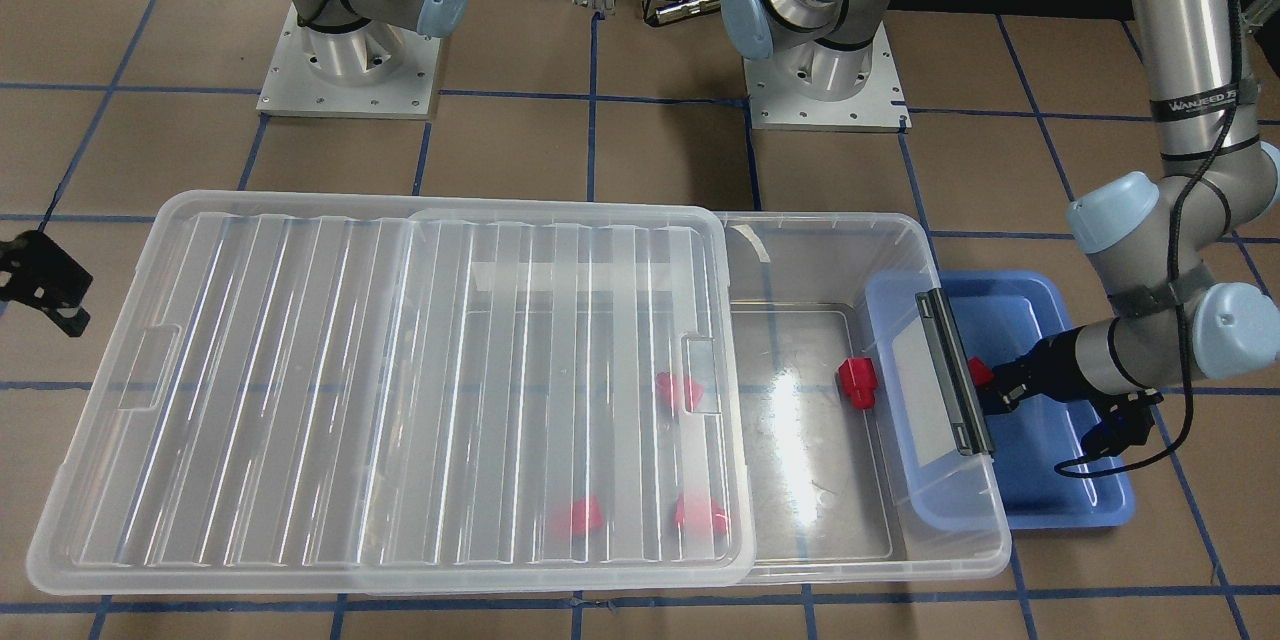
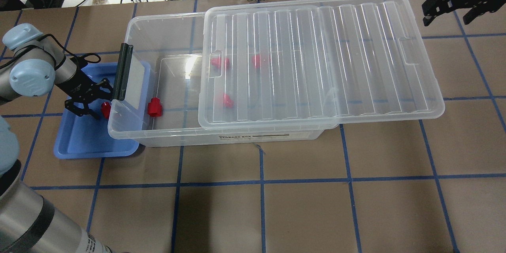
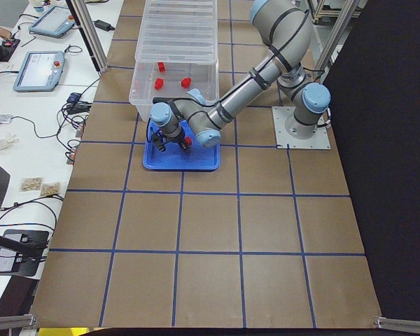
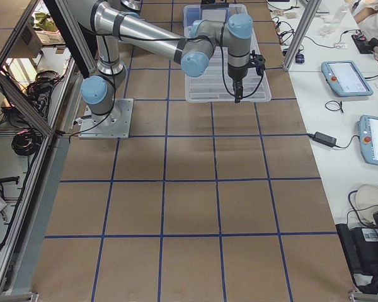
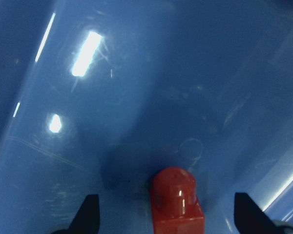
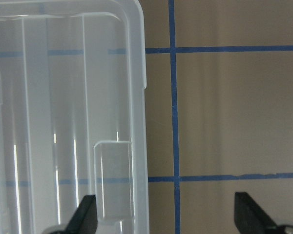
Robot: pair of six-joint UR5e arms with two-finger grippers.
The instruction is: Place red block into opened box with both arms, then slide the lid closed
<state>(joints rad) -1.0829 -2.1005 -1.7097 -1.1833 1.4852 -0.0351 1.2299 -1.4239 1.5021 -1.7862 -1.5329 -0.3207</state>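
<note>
**Status: red block between spread jaws in the tray; lid part-way over the box**

We find the left gripper [image 2: 102, 102] at the left of the overhead view, lowered into the blue tray [image 2: 87, 142]. Its jaws stand spread. In the left wrist view both fingertips sit wide apart at the lower edge. The red block [image 5: 178, 200] lies on its side between them on the tray floor, with a visible gap to each finger. This block is outside the box [image 2: 178, 140], just beside the short end that carries the black bar [image 2: 122, 72].

The box lies lengthwise across the middle of the overhead view, and its left end overlaps the tray in that view. The lid [image 2: 316, 59] rests on the box, shifted toward the right. The left part of the box is therefore uncovered, and the lid overhangs the right end. In the uncovered part a second block [image 2: 155, 107] lies on the box floor near the black-bar end. Three further blocks [image 2: 219, 62] [image 2: 259, 60] [image 2: 227, 101] show through the lid.

We find the right gripper [image 2: 449, 10] at the upper right of the overhead view, above the table [image 2: 300, 205], just past the lid's right short end and apart from it. Its jaws are also spread. In the right wrist view the fingertips sit wide apart, and the lid's edge and bare table show between them. The end tab [image 6: 113, 183] of the lid appears at the lower left of that view.
</note>
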